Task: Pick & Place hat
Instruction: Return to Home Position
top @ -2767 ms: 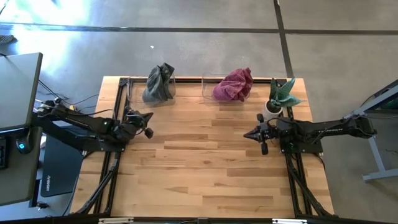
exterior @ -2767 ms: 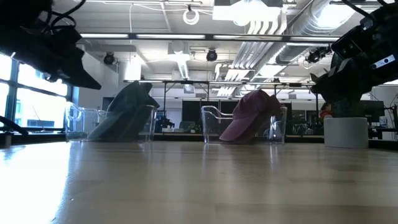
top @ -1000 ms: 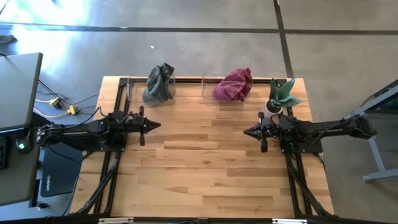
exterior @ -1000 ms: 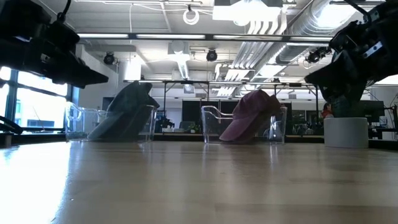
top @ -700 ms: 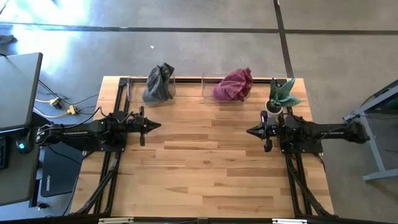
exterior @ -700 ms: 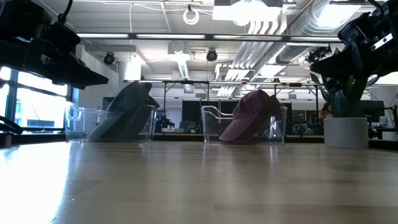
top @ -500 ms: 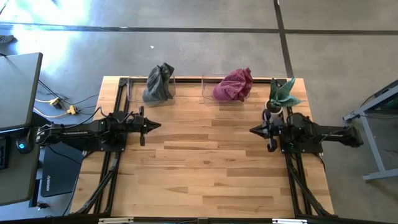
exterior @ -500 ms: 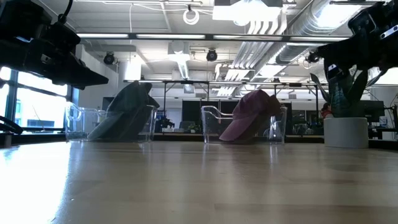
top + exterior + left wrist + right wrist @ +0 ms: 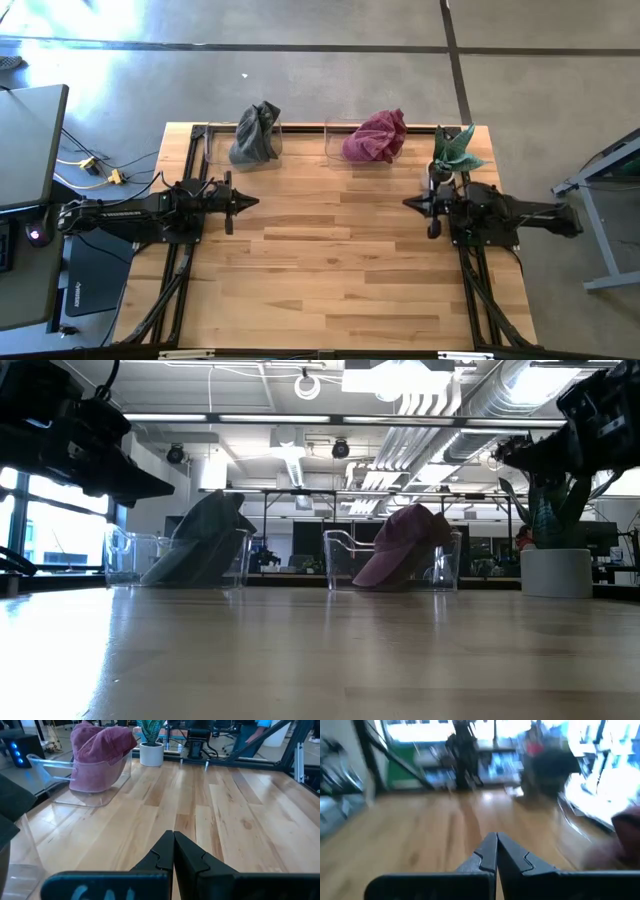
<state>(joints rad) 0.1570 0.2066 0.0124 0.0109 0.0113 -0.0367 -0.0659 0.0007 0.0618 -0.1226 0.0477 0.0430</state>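
Logging: we see left pincer and right pincer pressed together, hovering at opposite sides of the tabletop.

- High view: even, bright daylight. A broad pale glare lies across the concrete floor at the upper left, and the wooden table is uniformly lit, with only short, soft shadows beside the arms.
- Low view: strongly backlit by ceiling strip lights and a bright window — the left gripper and right gripper show as near-black silhouettes. The near tabletop carries a pale sheen and is out of focus.
- Left wrist view: bright, with soft shadows.
- Right wrist view: smeared throughout — the lit parts of the room beyond are blown to white.
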